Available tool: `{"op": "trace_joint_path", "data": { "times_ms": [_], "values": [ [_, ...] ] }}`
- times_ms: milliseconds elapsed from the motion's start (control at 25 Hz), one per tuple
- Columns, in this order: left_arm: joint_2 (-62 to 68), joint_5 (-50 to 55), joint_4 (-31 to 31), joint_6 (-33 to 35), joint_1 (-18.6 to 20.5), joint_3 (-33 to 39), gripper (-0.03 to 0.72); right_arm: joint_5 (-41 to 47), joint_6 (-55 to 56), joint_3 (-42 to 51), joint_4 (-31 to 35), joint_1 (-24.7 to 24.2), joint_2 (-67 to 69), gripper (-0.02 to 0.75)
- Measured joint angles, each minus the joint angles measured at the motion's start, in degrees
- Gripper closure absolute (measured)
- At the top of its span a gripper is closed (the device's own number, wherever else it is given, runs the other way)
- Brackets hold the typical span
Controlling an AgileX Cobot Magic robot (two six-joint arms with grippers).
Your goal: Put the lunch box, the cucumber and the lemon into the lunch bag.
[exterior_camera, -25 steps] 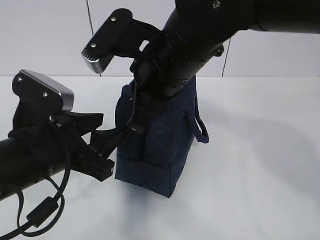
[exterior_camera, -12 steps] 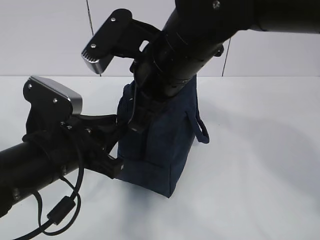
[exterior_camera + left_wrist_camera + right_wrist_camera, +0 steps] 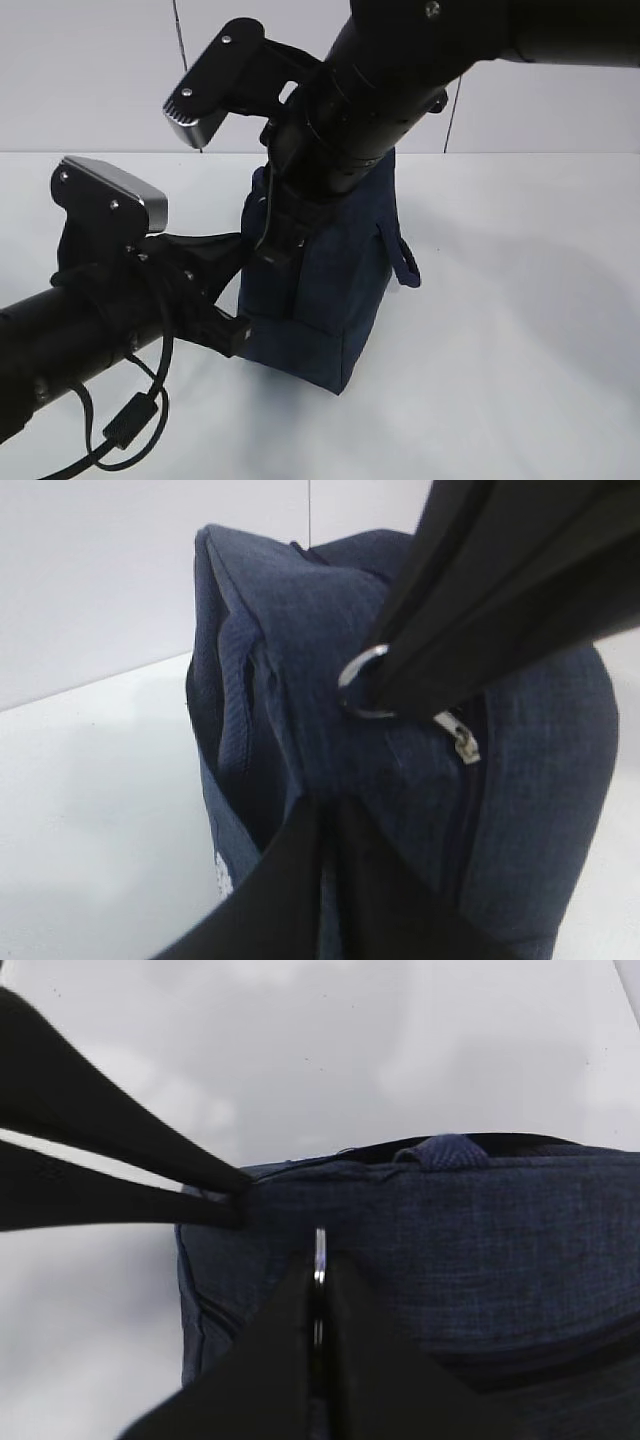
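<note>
Zip step | right gripper (image 3: pixel 318 1272) jaws pinching ring pull (image 3: pixel 362 682) | left gripper (image 3: pixel 330 810) jaws clamped on lunch bag (image 3: pixel 330 290) corner | tip: hold fabric taut, pull along zipper line, easy does it

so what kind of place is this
Probably a lab test bench, not a kitchen: a bare white tabletop, a plain white panelled wall, and two black robot arms working on a navy lunch bag.

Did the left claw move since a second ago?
Yes. The left claw slid right across the table to the bag and shut on its end fabric.
</note>
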Motion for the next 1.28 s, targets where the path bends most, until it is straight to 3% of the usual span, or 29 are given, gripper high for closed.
{"op": "trace_joint_path", "data": {
  "times_ms": [360, 600, 720, 1280],
  "values": [
    [1.12, -3.34, 0.00, -1.85, 0.00, 0.00, 0.665, 0.00, 0.00, 0.00, 0.00, 0.00, 0.09, 0.717],
    [1.12, -4.14, 0.04, -1.85, 0.00, 0.00, 0.489, -0.12, 0.00, 0.00, 0.00, 0.00, 0.09, 0.717],
    [1.12, -4.37, 0.13, -1.85, 0.00, 0.00, 0.443, -0.12, 0.00, 0.00, 0.00, 0.00, 0.09, 0.717],
    [6.65, -10.33, 0.26, -1.98, 0.00, -0.10, 0.438, -0.12, 0.00, 0.00, 0.00, 0.00, 0.09, 0.717]
  ]
}}
